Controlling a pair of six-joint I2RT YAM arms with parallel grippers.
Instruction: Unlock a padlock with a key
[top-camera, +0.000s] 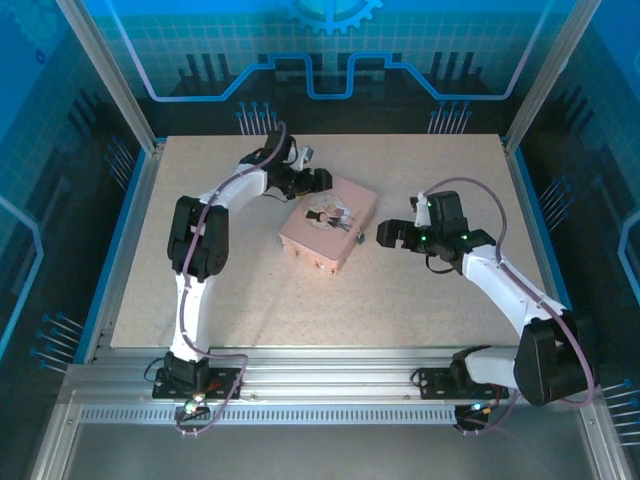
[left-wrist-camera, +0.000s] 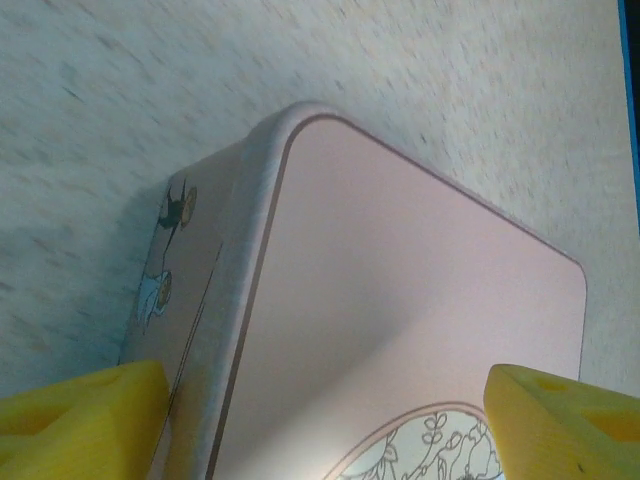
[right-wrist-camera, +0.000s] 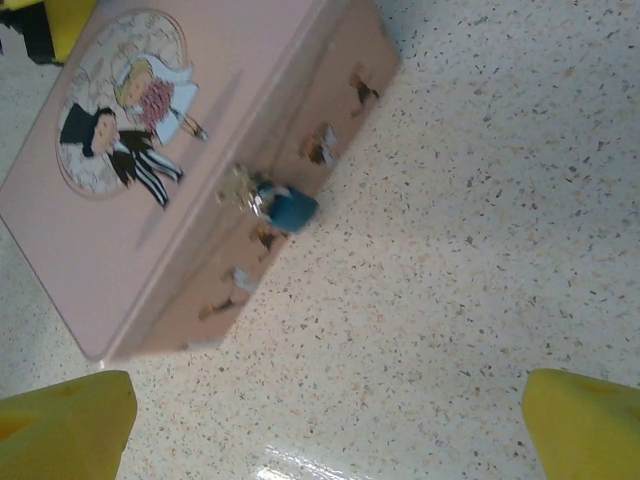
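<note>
The padlock (right-wrist-camera: 290, 208) is a tiny bluish metal lock hanging on the clasp at the front side of a pink box (right-wrist-camera: 150, 150) with a cartoon couple on its lid. In the top view the padlock (top-camera: 357, 238) sits on the box's right side, and my right gripper (top-camera: 383, 236) hovers just to the right of it. That right gripper (right-wrist-camera: 330, 430) is open above bare table, its yellow fingers (right-wrist-camera: 60, 425) wide apart. My left gripper (top-camera: 316, 181) is at the far-left corner of the pink box (top-camera: 328, 225). The left gripper (left-wrist-camera: 330, 425) is open, its yellow fingers (left-wrist-camera: 80, 420) spread over the pink lid (left-wrist-camera: 400, 300).
The speckled beige table (top-camera: 250, 290) is framed by aluminium posts and blue walls. Open tabletop lies in front of the box and to its left and right.
</note>
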